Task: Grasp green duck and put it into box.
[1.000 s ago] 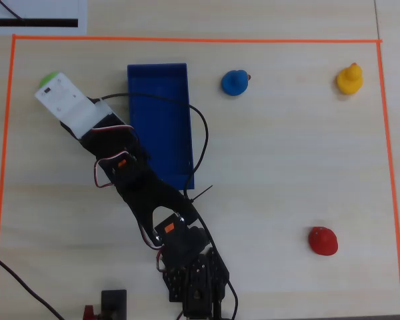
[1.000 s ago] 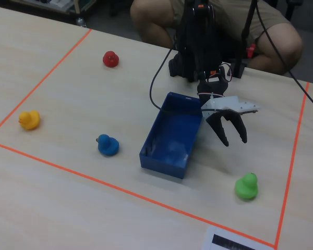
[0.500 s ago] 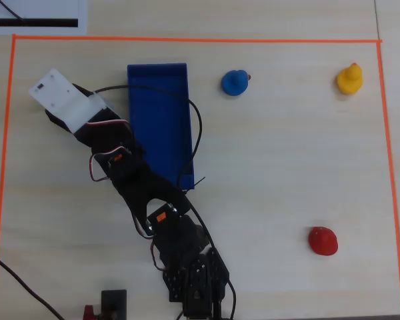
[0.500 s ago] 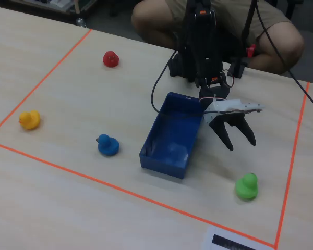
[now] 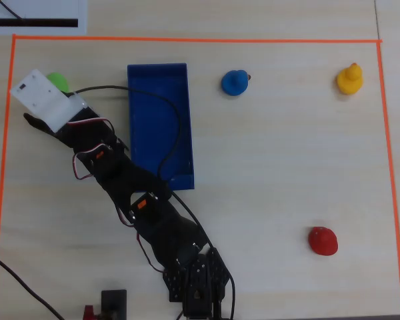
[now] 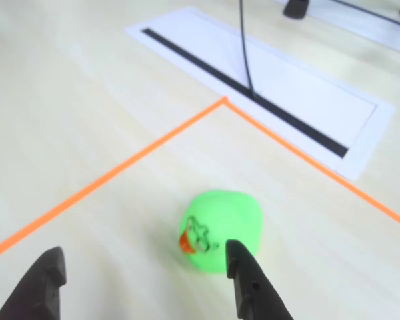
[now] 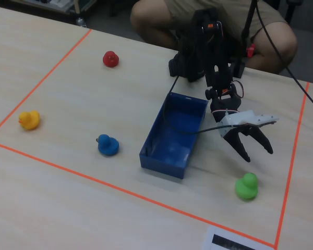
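The green duck sits on the table near the taped corner, its orange beak facing the wrist camera. It also shows in the fixed view and, half hidden by the white camera housing, in the overhead view. My gripper is open and empty. The duck lies just ahead of its right finger, not between the jaws. In the fixed view my gripper hangs a little above and behind the duck. The blue box lies open right of the arm in the overhead view, also seen in the fixed view.
A blue duck, a yellow duck and a red duck stand apart on the table. Orange tape borders the work area. A white panel with a black slot lies beyond the corner. A black cable crosses the box.
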